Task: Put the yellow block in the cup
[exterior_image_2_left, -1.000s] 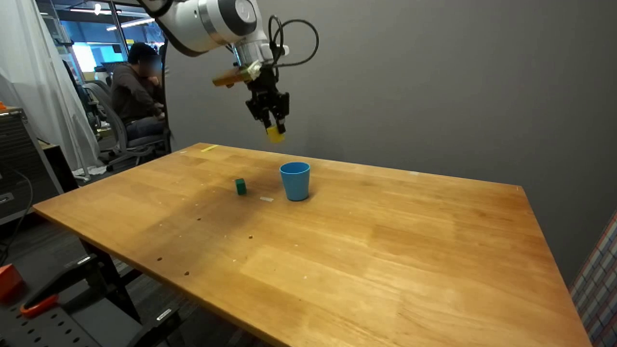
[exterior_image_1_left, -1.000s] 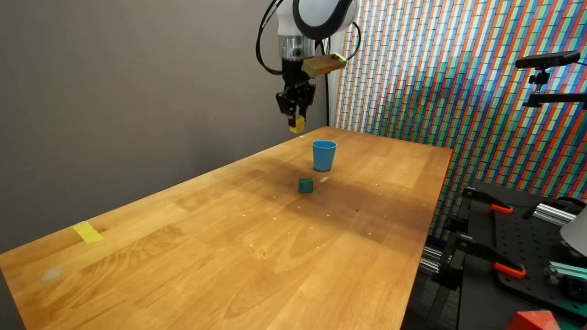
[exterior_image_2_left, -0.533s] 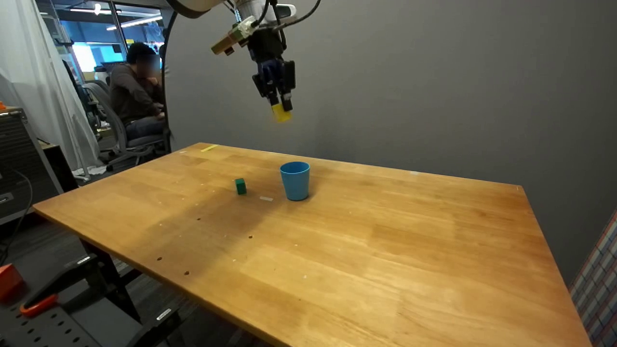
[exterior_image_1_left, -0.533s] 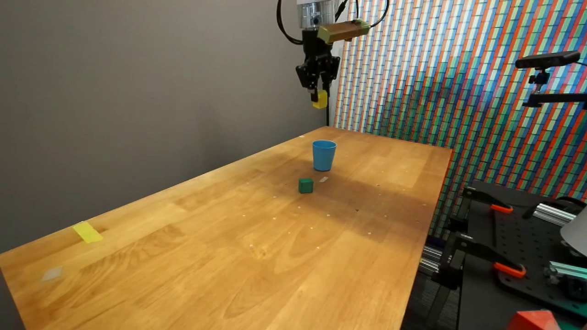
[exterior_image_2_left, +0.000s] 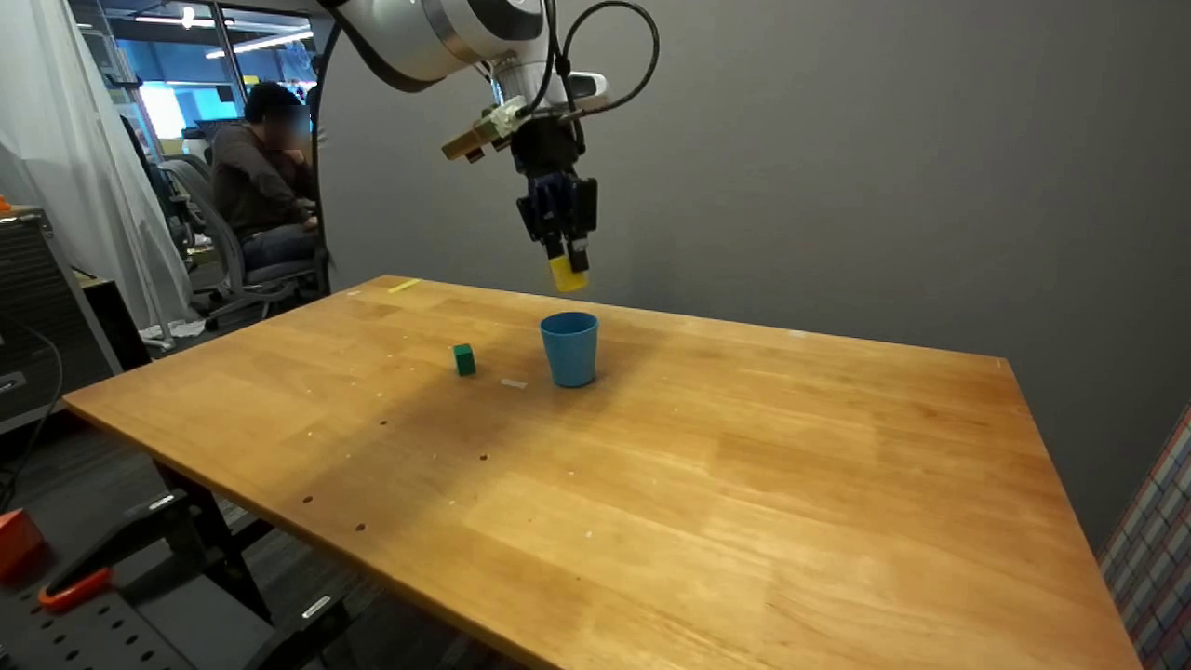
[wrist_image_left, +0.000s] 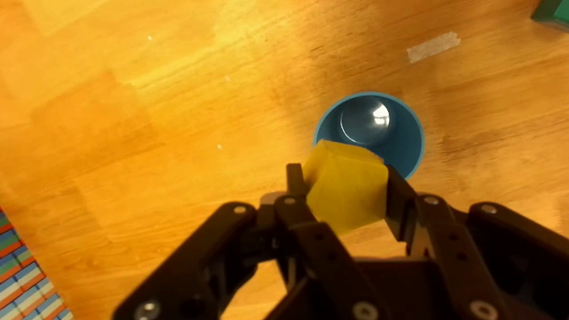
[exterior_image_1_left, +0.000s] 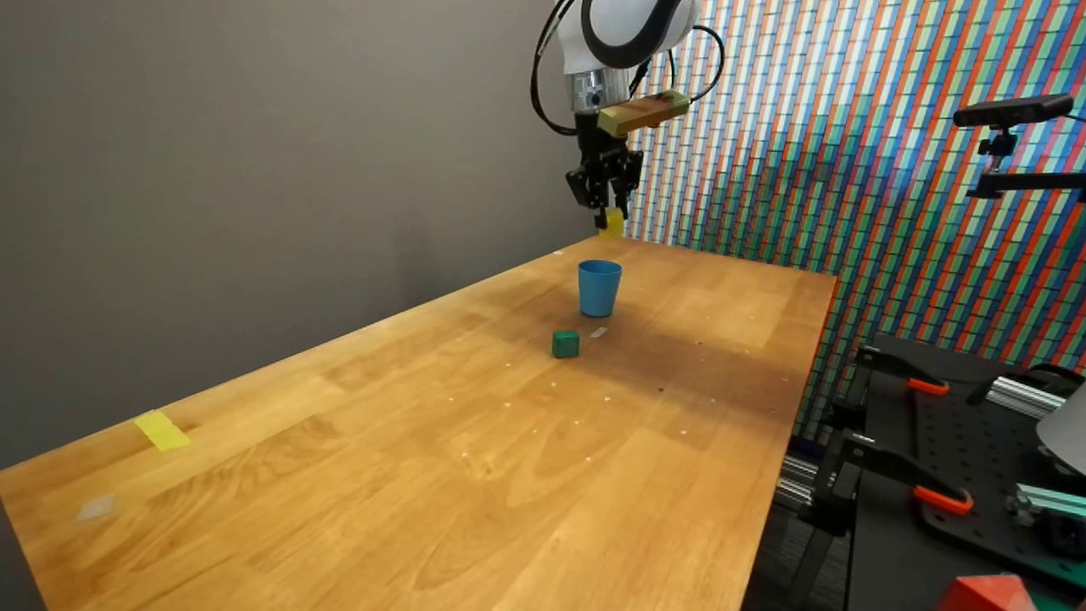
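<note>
The yellow block (exterior_image_1_left: 612, 224) is a small cube held in the air between the black fingers of my gripper (exterior_image_2_left: 567, 260). The gripper is shut on it, with one finger on each side in the wrist view (wrist_image_left: 343, 189). The light-blue cup (exterior_image_2_left: 569, 358) stands upright on the table. In that exterior view the yellow block (exterior_image_2_left: 568, 277) hangs just above the cup's rim with a gap. In the wrist view, the block (wrist_image_left: 349, 191) covers the near-left part of the cup's mouth (wrist_image_left: 402, 142). The visible part of the cup's inside shows only its bare floor and wall.
A green cube (exterior_image_1_left: 566, 344) sits on the wooden table (exterior_image_1_left: 475, 475) near the cup; it also shows in an exterior view (exterior_image_2_left: 464, 360) and at the wrist view's corner (wrist_image_left: 553, 15). Yellow tape (exterior_image_1_left: 163, 429) and a pale tape strip (wrist_image_left: 433, 46) lie flat. A grey wall runs along one table edge.
My gripper with the yellow block first rose, then came down again, and shifted sideways until it is over the cup in an exterior view. The cup and green cube have not moved.
</note>
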You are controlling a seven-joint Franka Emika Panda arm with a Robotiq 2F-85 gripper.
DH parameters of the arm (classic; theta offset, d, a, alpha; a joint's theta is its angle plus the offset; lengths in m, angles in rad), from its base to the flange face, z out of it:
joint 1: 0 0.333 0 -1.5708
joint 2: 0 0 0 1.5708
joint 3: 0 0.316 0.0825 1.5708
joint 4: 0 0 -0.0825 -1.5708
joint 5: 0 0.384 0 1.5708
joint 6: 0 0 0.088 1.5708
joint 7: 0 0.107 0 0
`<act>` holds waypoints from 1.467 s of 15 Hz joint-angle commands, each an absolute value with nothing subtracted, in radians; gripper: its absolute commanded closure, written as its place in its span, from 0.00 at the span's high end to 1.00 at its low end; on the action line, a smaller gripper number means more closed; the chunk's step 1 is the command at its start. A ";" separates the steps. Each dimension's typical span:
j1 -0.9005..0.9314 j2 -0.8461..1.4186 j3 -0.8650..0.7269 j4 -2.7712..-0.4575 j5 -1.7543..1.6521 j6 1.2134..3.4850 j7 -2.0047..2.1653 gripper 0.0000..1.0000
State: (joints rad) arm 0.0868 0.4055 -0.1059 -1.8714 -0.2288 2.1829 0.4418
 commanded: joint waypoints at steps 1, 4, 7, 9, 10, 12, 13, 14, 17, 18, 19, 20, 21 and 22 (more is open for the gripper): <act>0.069 0.467 -0.097 -1.813 -0.196 2.219 0.424 0.19; 0.070 0.522 -0.090 -1.778 -0.166 2.243 0.420 0.36; 0.067 0.535 -0.086 -1.778 -0.134 2.267 0.412 0.76; 0.065 0.500 -0.083 -1.819 -0.097 2.293 0.415 0.92; 0.066 0.469 -0.082 -1.851 -0.080 2.311 0.418 0.98; 0.069 0.400 -0.080 -1.917 -0.053 2.353 0.419 1.00; 0.072 0.359 -0.078 -1.951 -0.045 2.374 0.415 1.00; 0.085 0.298 -0.081 -1.998 -0.061 2.398 0.417 1.00; 0.099 0.161 -0.057 -2.077 -0.109 2.436 0.339 1.00; 0.099 0.111 -0.041 -2.096 -0.112 2.418 0.302 1.00; 0.101 0.060 -0.023 -2.120 -0.113 2.409 0.271 1.00; 0.102 0.010 -0.002 -2.136 -0.106 2.379 0.228 1.00; 0.103 -0.039 0.020 -2.153 -0.087 2.353 0.183 1.00; 0.107 -0.088 0.040 -2.169 -0.078 2.316 0.142 1.00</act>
State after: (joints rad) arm 0.1019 0.0813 -0.0047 -2.0749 -0.0972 2.3759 0.2555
